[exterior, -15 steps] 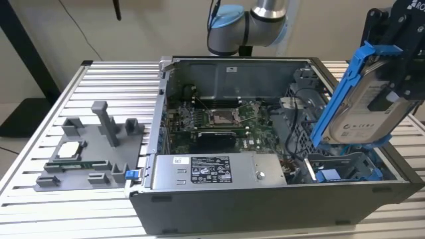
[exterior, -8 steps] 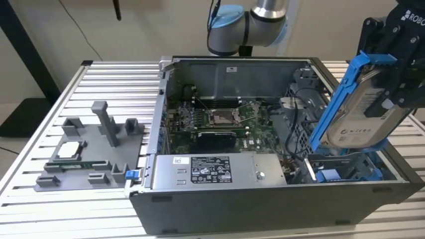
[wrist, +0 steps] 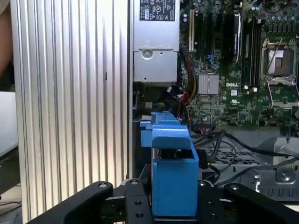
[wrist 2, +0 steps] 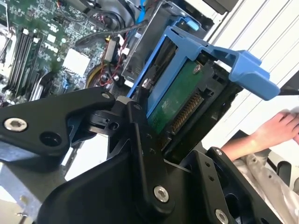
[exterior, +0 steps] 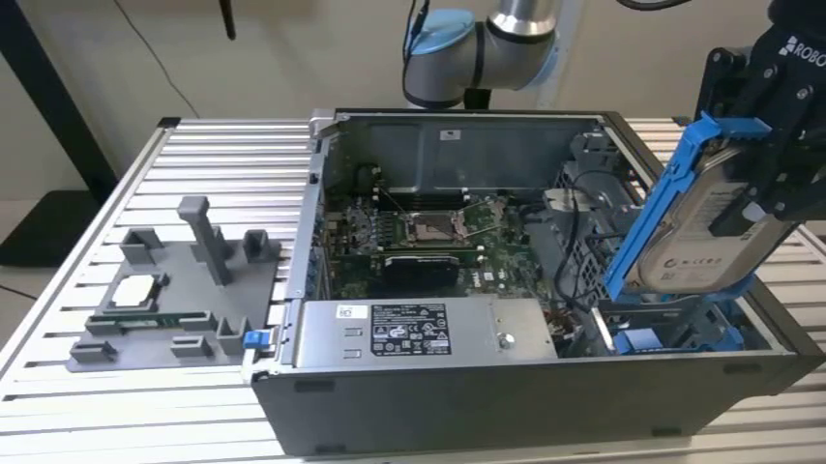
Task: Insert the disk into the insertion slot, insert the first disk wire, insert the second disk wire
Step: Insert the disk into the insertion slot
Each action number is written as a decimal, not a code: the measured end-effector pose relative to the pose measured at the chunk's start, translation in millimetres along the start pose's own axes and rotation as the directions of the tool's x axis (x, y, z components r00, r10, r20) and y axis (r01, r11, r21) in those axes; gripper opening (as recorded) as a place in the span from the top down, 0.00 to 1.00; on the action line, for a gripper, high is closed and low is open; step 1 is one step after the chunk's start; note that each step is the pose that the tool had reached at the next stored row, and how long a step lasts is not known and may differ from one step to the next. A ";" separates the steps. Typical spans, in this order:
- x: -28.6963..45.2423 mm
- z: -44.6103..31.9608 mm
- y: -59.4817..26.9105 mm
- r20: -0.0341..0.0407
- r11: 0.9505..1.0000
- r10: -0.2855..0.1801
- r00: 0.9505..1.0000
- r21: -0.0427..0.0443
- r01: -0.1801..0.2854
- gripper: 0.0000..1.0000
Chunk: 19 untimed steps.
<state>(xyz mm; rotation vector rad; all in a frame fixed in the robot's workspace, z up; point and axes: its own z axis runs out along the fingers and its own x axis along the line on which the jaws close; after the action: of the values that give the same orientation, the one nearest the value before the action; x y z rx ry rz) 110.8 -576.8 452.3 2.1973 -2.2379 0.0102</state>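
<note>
Exterior view: disk (exterior: 703, 232) held over the case (exterior: 516, 406), not yet in

The disk, a silver-grey slab with a white label in a bright blue plastic frame, hangs tilted above the insertion slot (exterior: 659, 324), clear of it. The black end effector (exterior: 768, 179) is clamped on its upper end. All three steps look undone; loose dark wires (wrist: 219, 140) lie beside the grey sheet-metal cage (wrist: 261, 163). The open case sits on a ribbed metal table (exterior: 193, 145).
</note>
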 end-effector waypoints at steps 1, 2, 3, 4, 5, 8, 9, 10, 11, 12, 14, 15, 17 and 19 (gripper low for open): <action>0.0 1.5 -1.3 0.000 1.000 0.000 1.000 0.000 0.000 1.00; -0.1 2.8 -2.7 0.000 1.000 0.000 1.000 0.000 0.000 1.00; -0.1 4.0 -3.9 0.000 1.000 0.000 1.000 0.000 0.000 1.00; -0.1 5.2 -4.8 0.000 1.000 0.000 1.000 0.000 0.000 1.00; -0.2 6.1 -5.6 0.000 1.000 0.000 1.000 0.000 0.000 1.00; -0.2 8.8 -7.3 0.001 1.000 0.000 1.000 0.000 0.000 1.00; -0.2 9.8 -7.5 0.002 1.000 0.000 1.000 0.000 0.000 1.00; -0.2 10.8 -7.6 0.003 1.000 0.000 1.000 0.000 0.000 1.00; -0.2 11.8 -7.8 0.005 1.000 0.000 1.000 0.000 0.000 1.00; -0.2 12.8 -7.8 0.008 1.000 0.000 1.000 0.000 0.000 1.00; -0.3 14.5 -7.9 0.016 1.000 0.000 1.000 0.000 0.000 1.00; -0.3 15.8 -7.9 0.019 1.000 0.000 1.000 0.000 0.000 1.00; -0.3 18.1 -8.3 0.024 1.000 0.000 1.000 0.000 0.000 1.00; -0.3 19.7 -9.0 0.032 1.000 0.000 0.999 -0.001 0.000 1.00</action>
<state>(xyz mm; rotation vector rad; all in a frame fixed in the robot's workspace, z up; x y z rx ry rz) 119.8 -576.8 432.6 2.2131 -2.2537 -0.0258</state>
